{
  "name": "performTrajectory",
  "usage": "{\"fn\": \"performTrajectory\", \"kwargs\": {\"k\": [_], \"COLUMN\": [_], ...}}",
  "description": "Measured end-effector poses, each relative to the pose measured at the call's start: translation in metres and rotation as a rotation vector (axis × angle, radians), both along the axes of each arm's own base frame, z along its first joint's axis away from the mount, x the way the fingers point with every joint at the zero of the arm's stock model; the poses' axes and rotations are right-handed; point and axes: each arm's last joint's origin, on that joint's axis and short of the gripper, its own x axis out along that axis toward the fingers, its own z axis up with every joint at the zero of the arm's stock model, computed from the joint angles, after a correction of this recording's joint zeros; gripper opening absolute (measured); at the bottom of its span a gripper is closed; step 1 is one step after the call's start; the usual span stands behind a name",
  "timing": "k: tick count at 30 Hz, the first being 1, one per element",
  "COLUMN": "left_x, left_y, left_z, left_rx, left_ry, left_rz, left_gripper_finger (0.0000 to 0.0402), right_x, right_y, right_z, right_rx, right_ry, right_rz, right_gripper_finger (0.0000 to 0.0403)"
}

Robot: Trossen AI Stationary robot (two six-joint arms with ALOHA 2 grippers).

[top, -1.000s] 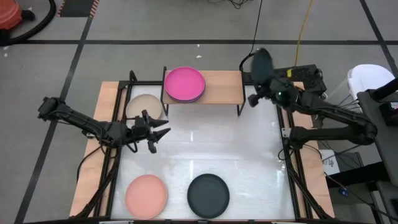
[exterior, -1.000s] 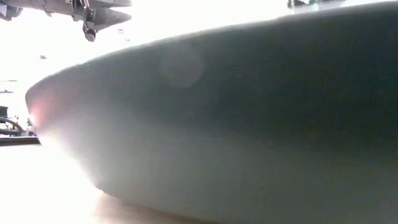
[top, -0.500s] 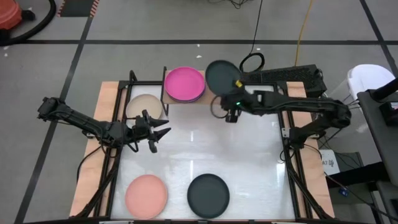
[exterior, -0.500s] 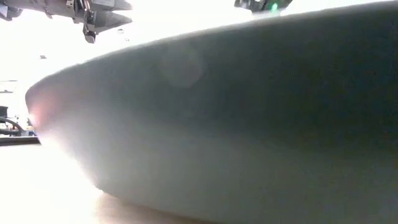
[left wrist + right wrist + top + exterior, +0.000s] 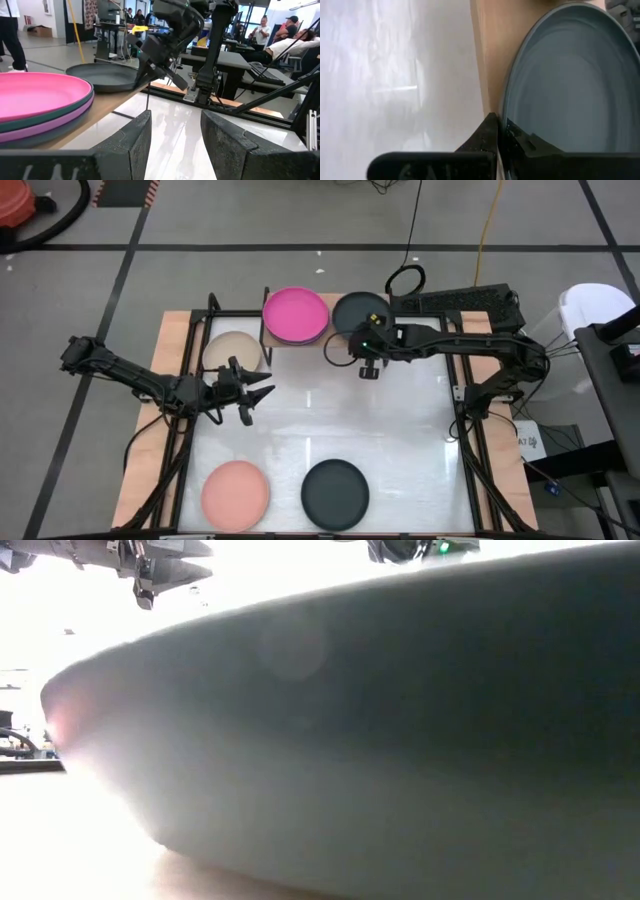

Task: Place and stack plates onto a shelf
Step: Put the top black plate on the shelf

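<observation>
Dark teal, the plate (image 5: 358, 312) lay flat over the right half of the shelf (image 5: 384, 307), its near rim clamped between the fingers of the right gripper (image 5: 366, 356); in the right wrist view the two dark fingers (image 5: 492, 135) met tight on the plate's edge (image 5: 570, 80), with the wooden board (image 5: 495, 50) beneath it and the glossy white table (image 5: 395, 75) beside. From the left wrist view the same plate (image 5: 102, 76) rested on the board, the right gripper (image 5: 150, 70) gripping its rim from the table side. Just beside it, on the left half of the shelf, sat a stack topped by a magenta plate (image 5: 296, 315); the left wrist view showed that stack as magenta (image 5: 40, 92) over a dark teal layer and a purple one. A beige plate (image 5: 232, 352) lay on the table near the shelf's left leg. The left gripper (image 5: 258, 393) hung over the table just right of the beige plate, its fingers (image 5: 127, 142) spread apart and empty. Along the near edge of the table lay a salmon pink plate (image 5: 235, 493) and a black plate (image 5: 335, 492), close to one another but apart. The low view was almost filled by the dark rim of a plate (image 5: 400, 740) close to the lens. People (image 5: 260, 30) showed in the room beyond the table.
</observation>
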Motion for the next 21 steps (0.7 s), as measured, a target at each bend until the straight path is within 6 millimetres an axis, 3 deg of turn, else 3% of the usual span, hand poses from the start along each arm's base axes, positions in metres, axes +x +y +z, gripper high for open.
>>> {"fn": "performTrajectory", "kwargs": {"k": [7, 15, 21], "left_x": [0.0, 0.0, -0.0001], "left_y": [0.0, -0.0001, -0.0001], "left_z": [0.0, 0.0001, 0.0001], "left_rx": [-0.005, -0.006, -0.008], "left_ry": [-0.002, -0.003, -0.003], "left_rz": [0.0, 0.0, 0.0], "left_gripper_finger": [0.0174, 0.0174, 0.0174], "right_x": [-0.0033, 0.0034, 0.0065], "right_y": [-0.0075, -0.0075, -0.0077], "right_z": [-0.0008, 0.0025, 0.0045], "right_rx": [0.025, 0.041, 0.046], "right_ry": [0.001, -0.072, -0.111], "right_rz": [-0.033, 0.027, 0.044], "right_gripper_finger": [0.0001, 0.0038, 0.0036]}}
